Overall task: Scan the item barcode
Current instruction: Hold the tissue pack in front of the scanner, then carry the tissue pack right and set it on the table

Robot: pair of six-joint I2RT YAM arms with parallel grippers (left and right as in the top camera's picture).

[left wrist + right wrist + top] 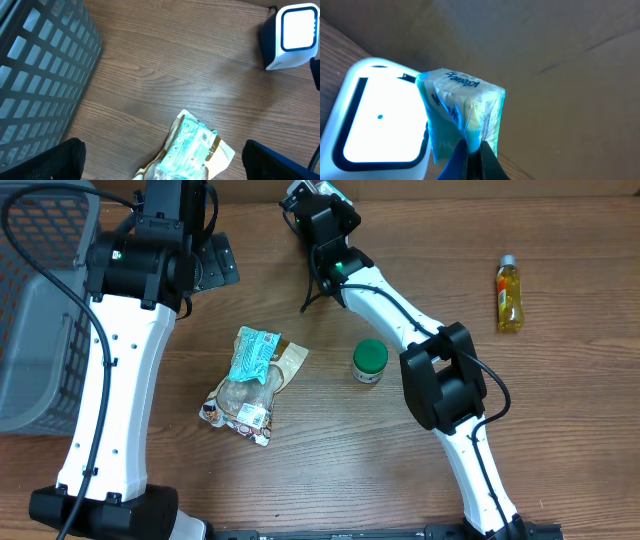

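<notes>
Your right pincer (472,150) was pinched tight on a tissue pack (462,110), the scanner (375,125) just beside it; your left pincer (162,160) gaped wide, holding nothing, above a snack bag (192,150).

A brown wood-grain table (560,430) lies in even light, a plain brown panel (560,60) behind it.

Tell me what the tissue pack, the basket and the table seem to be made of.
The tissue pack looks like thin, glossy plastic film: it shines, creases, and shows the tissues inside. The basket looks like matte grey moulded plastic, given its even lattice of square holes. The table shows brown wood grain with a low sheen; solid wood or laminate, I cannot tell.
</notes>
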